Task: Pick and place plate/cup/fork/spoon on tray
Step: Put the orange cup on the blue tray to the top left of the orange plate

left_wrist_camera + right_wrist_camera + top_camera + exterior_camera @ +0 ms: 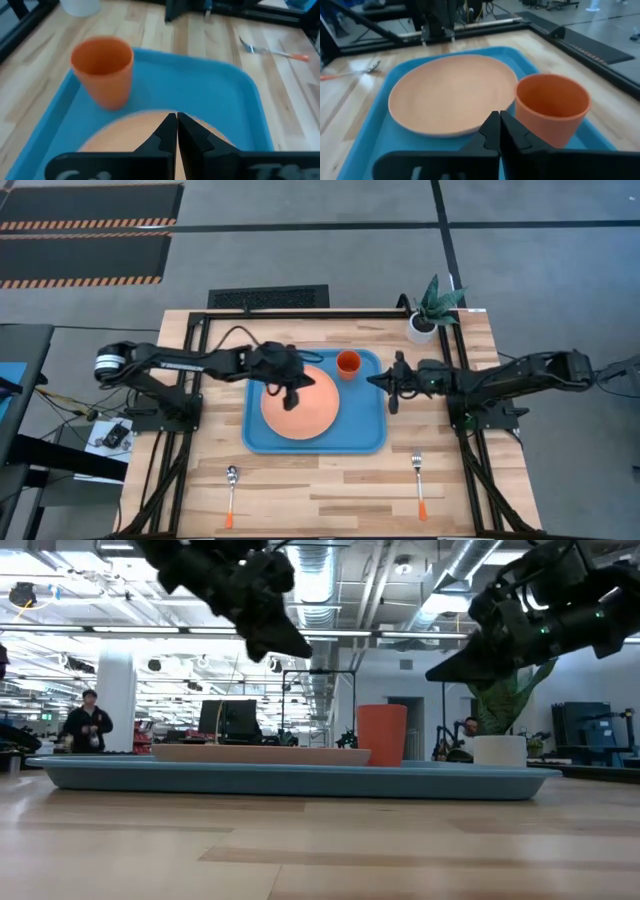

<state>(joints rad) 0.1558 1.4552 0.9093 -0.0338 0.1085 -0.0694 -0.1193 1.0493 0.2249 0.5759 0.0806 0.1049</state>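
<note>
Two down: plate (300, 410) and cup (348, 364) sit on the tray (365, 435), cup at 1 o'clock. Both tools, left (292, 393) and right (394, 383), hang pinched closed, empty. Fork (419, 482) and spoon (231, 492) wait on the table (330, 500) at 4 and 7.

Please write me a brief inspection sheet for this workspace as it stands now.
Surface: wooden table, boards visible.
Job's things: plate and upright cup in the blue tray; spoon and fork on the table, outside it.
Clutter: potted plant at a far corner.
Grippers: left tool shut above the plate; right tool shut, beside the tray near the cup.
Cables: loose wires left of the table.
Surroundings: person standing far behind.
</note>
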